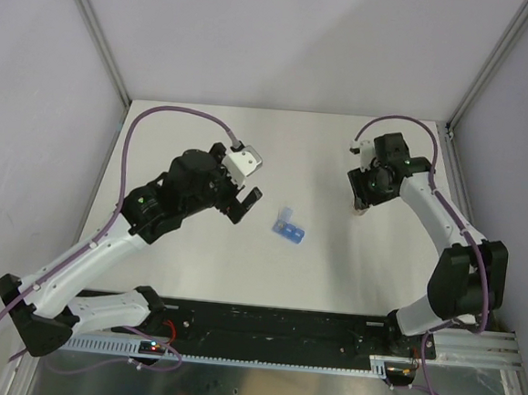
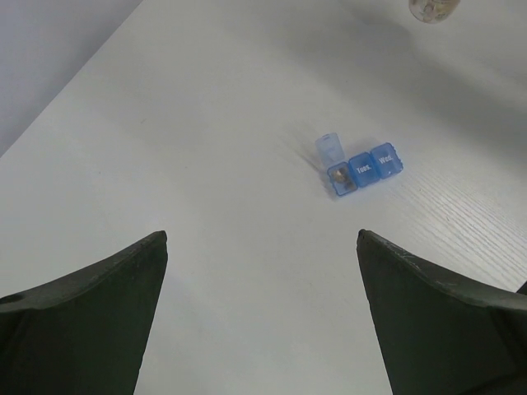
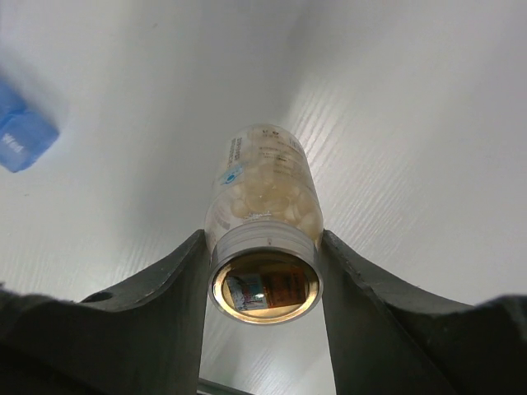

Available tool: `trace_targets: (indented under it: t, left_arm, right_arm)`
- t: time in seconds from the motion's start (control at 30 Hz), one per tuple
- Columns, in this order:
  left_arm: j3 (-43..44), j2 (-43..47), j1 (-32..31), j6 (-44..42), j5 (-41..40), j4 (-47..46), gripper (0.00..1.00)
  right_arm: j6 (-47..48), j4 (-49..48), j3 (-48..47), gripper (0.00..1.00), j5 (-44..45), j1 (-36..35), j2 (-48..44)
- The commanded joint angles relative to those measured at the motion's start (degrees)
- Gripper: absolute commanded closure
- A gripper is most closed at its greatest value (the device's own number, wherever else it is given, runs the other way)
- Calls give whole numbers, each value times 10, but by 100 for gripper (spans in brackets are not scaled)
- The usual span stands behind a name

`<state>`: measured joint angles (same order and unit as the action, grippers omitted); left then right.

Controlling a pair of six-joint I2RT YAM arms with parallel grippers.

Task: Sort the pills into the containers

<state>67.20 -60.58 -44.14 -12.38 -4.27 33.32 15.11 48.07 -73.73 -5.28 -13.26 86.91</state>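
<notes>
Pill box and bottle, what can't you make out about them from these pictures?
- Right wrist view: the label on the bottle is too blurred to read; the left edge cuts off the pill box.
- Left wrist view: the top edge cuts off the bottle; closed lids hide what two compartments hold.
- Overhead view: the print on the pill box's lids is too small to read; the right arm hides most of the bottle.

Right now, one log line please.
left gripper open | light-blue plastic pill box: one lid up, pill inside | right gripper shut on clear pill bottle
</notes>
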Motion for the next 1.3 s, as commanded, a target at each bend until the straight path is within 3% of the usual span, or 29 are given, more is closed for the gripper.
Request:
trace_targets:
  t: [0.0,0.47,0.67,0.8,1.03,1.27]
  left_arm:
    - [-5,21,14,12,18,-11,0]
    - [-6,17,22,10,24,-4,0]
    - [-8,15,22,8,29,-4,0]
    - [-10,18,23,5,30,-4,0]
    - [-14,19,23,3,32,-4,0]
    - [-18,27,26,1,35,-4,0]
  right_arm:
    - [2,-43,11,100,39,-3,26]
    - [11,-90,9,100,38,-17,121]
    - [12,-74,-23,95,22,-13,154]
    - [13,-65,-39,80,21,-12,169]
    - [12,-56,-57,41,20,-11,169]
    - [12,-45,-80,23,15,-12,132]
